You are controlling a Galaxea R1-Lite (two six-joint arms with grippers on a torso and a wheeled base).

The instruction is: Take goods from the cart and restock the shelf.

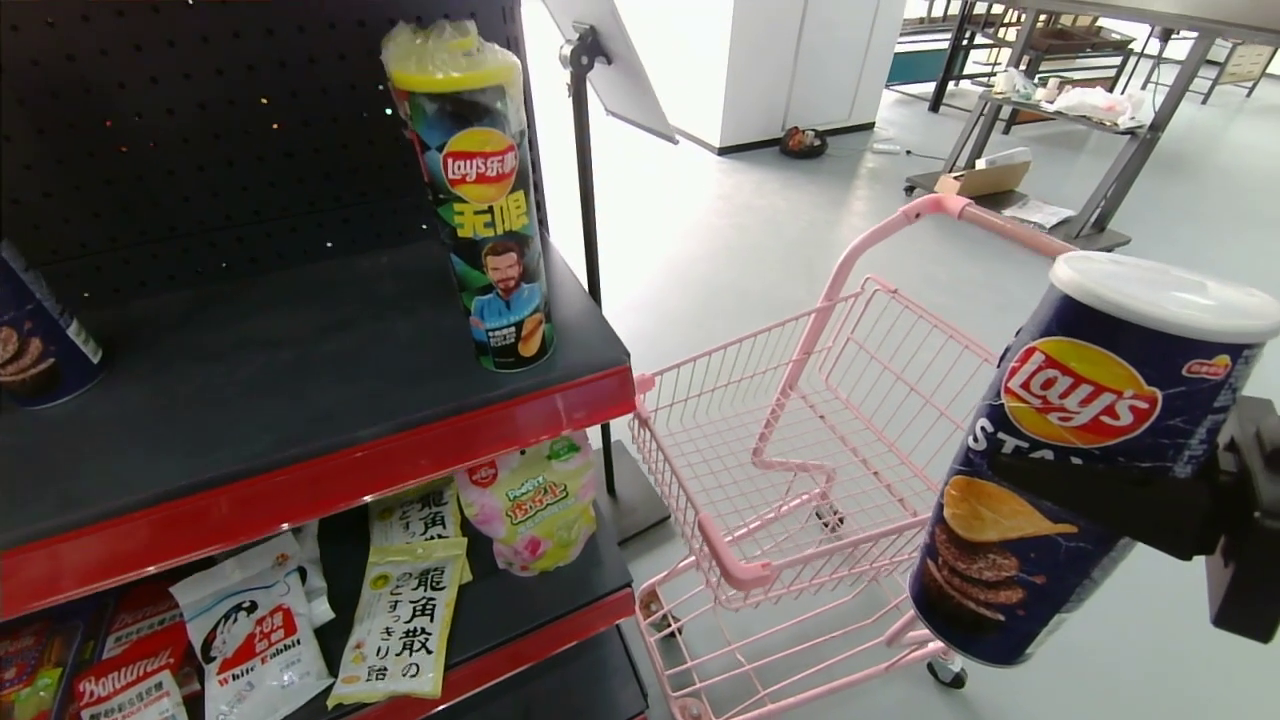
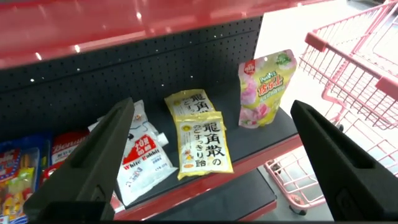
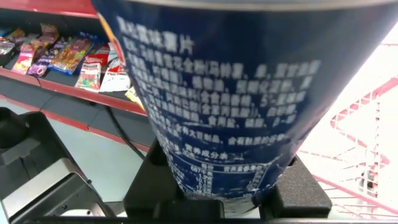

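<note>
Right jaws were clamped on the blue chip can, gripping it below its middle, one jaw on each side. The can was tilted slightly at the right edge of the head frame, lid up, in front of the pink cart and well apart from the shelf. Left jaws were spread wide with nothing between them, facing the snack packets on the lower shelf. A yellow-lidded can stood upright on the shelf at upper centre-left. A second blue can sat at the left edge.
</note>
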